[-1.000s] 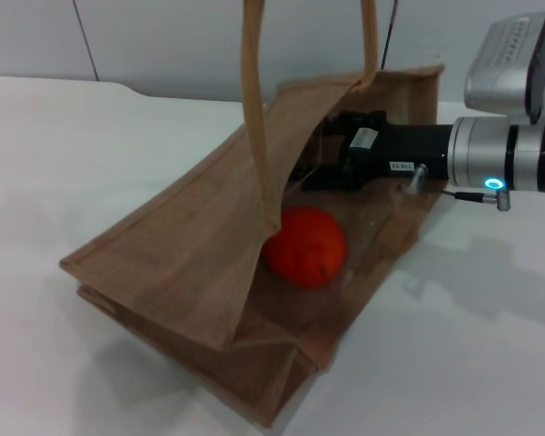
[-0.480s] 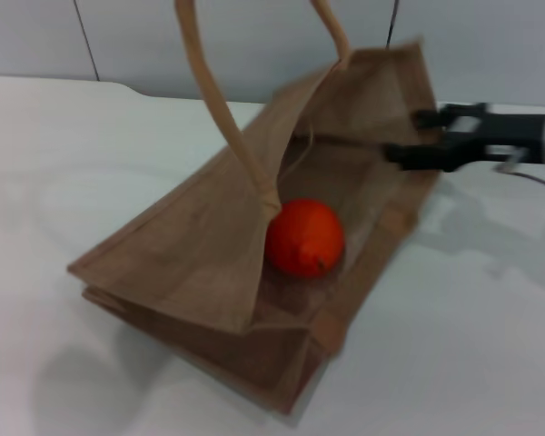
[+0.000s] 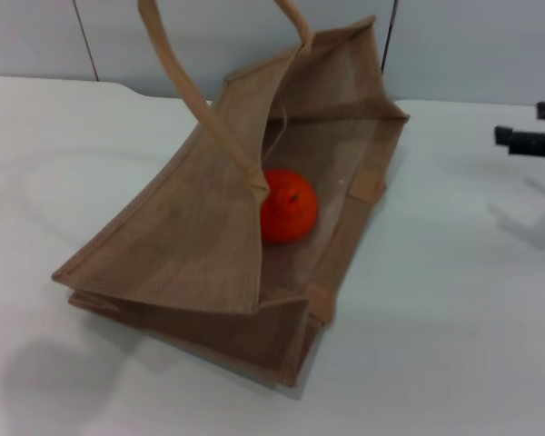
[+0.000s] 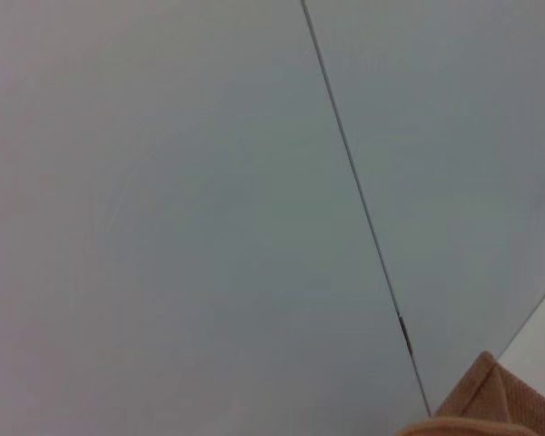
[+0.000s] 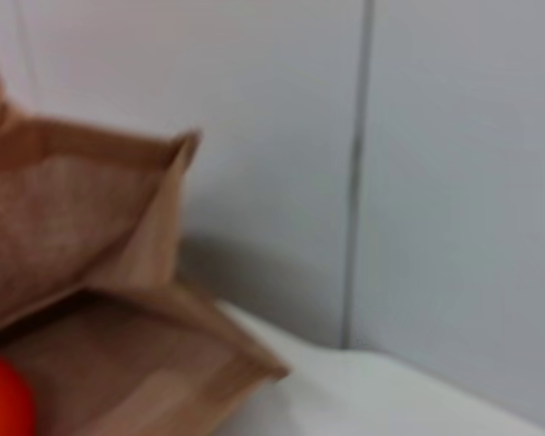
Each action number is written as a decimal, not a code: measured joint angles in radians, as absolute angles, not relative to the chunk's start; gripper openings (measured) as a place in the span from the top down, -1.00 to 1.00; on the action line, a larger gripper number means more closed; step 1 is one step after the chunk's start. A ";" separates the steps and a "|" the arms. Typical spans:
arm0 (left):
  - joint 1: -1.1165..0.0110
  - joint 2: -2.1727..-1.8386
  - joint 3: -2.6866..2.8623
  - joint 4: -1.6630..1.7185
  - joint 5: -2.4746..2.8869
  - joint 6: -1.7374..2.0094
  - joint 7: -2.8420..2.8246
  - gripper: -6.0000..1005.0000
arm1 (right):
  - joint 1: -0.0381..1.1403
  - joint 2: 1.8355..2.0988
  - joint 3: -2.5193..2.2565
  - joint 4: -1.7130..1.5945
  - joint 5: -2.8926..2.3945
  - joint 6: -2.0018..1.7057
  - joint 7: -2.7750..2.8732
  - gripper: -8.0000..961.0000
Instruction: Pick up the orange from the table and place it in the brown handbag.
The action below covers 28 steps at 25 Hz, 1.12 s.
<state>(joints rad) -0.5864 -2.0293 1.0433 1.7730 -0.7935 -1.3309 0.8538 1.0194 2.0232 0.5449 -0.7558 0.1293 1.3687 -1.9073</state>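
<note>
This looks like a lab or a test room, not a home. The bench (image 3: 454, 300) is a plain white flat surface, and behind it stands a pale grey wall (image 3: 209, 36) made of smooth panels with thin dark seams between them. A black robot end effector (image 3: 536, 134) reaches in from the right edge of the head view.

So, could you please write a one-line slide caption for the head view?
Orange lying inside the tilted brown handbag on the white table, right gripper open at the right edge.
</note>
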 joint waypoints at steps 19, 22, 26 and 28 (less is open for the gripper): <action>-0.633 -2.029 1.070 1.368 -1.030 -1.283 1.132 -0.18 | 0.943 2.023 0.445 -0.680 0.401 1.408 -1.924 -0.84; -0.623 -2.030 1.070 1.314 -1.127 -1.262 1.225 -0.37 | 0.941 2.024 0.440 -0.666 0.418 1.405 -1.930 -0.84; -0.561 -2.035 1.078 1.284 -1.253 -1.149 1.306 -0.62 | 0.914 2.026 0.448 -0.627 0.501 1.410 -1.984 -0.84; -0.524 -2.036 1.078 1.253 -1.344 -1.060 1.366 -0.69 | 0.886 2.027 0.446 -0.588 0.562 1.406 -2.039 -0.84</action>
